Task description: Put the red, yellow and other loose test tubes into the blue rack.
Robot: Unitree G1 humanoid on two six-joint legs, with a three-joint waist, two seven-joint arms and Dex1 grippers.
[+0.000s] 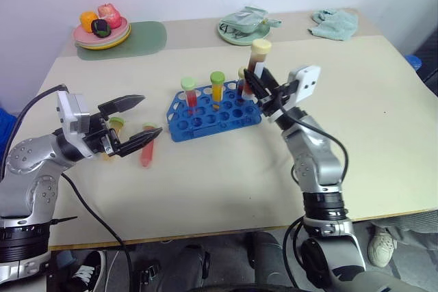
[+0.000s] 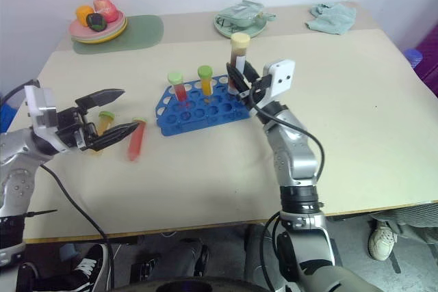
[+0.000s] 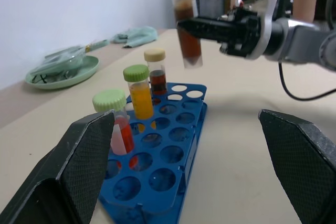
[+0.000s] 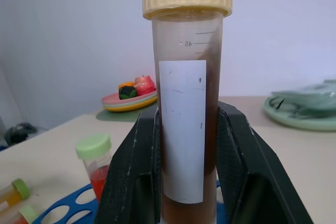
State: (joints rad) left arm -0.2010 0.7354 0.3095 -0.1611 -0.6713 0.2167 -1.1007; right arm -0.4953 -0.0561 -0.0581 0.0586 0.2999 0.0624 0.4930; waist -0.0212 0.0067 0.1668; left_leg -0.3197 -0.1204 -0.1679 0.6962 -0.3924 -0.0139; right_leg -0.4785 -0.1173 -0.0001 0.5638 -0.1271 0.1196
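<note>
My right gripper is shut on a test tube of dark brown liquid with a pale yellow cap, and holds it upright just above the right end of the blue rack. Three tubes stand in the rack: red with a green cap, yellow with a green cap, and brown with a pale cap. To the rack's left, my left gripper hangs open with nothing in it. A red tube lies on the table beside it. A yellow-orange tube lies partly hidden behind its fingers.
At the back left a plate of toy food sits on a green mat. A pale green plate and a teal cloth lie at the back right. A person's shoe shows below the table's front right edge.
</note>
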